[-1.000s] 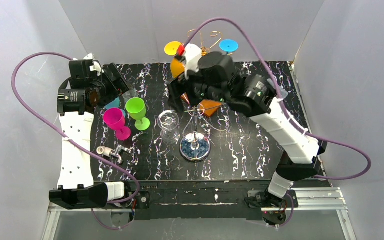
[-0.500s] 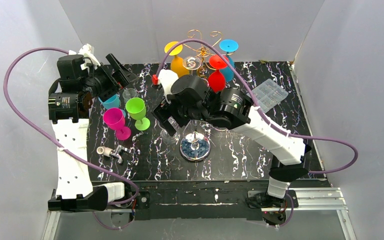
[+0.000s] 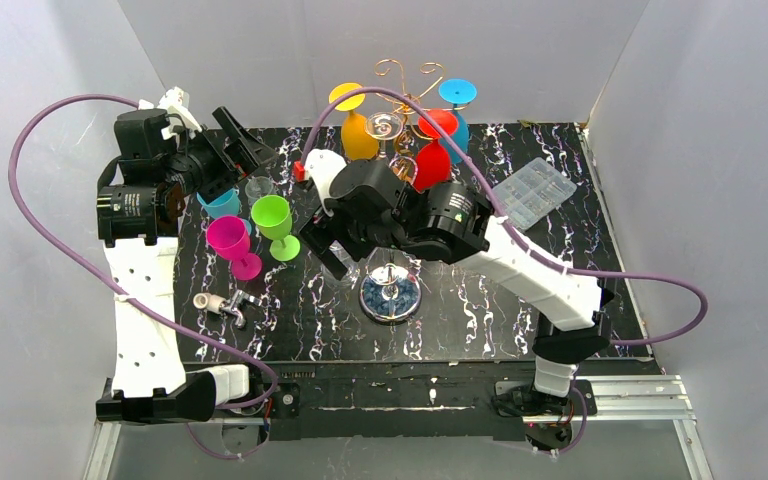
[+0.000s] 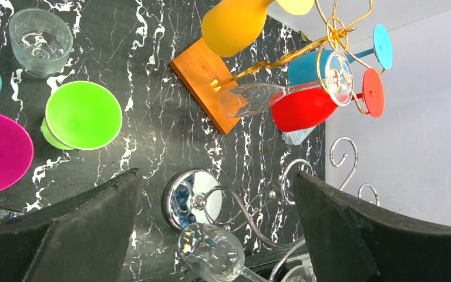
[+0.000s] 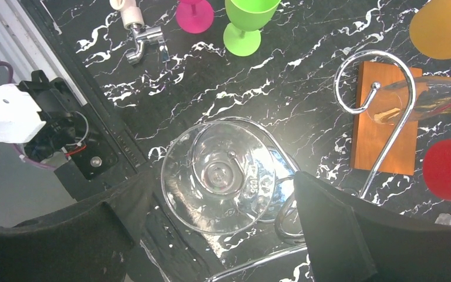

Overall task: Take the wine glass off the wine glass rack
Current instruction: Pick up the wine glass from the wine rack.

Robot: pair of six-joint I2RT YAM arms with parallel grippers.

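A chrome wire wine glass rack stands mid-table on a round shiny base (image 3: 390, 293) (image 4: 183, 202). A clear wine glass (image 5: 220, 176) (image 4: 211, 252) hangs upside down from one of its curled arms. My right gripper (image 3: 340, 255) (image 5: 222, 188) is open above it, a finger on either side of the glass's round foot, not touching it. Behind stands a gold wire rack (image 3: 401, 74) (image 4: 335, 26) on an orange block (image 4: 202, 79), with orange, red, blue and clear glasses hanging from it. My left gripper (image 3: 250, 150) (image 4: 216, 176) is open and empty at the back left.
Green (image 3: 273, 222), pink (image 3: 228, 240), teal (image 3: 222, 205) and small clear (image 3: 259, 187) glasses stand at the left under my left gripper. A metal tap fitting (image 3: 222, 305) lies front left. A clear plastic box (image 3: 533, 190) sits at the right. Grey walls close in three sides.
My right arm swung from the gold rack forward and left, down over the hanging clear glass. My left gripper opened wider and drew up and back from the standing glasses.
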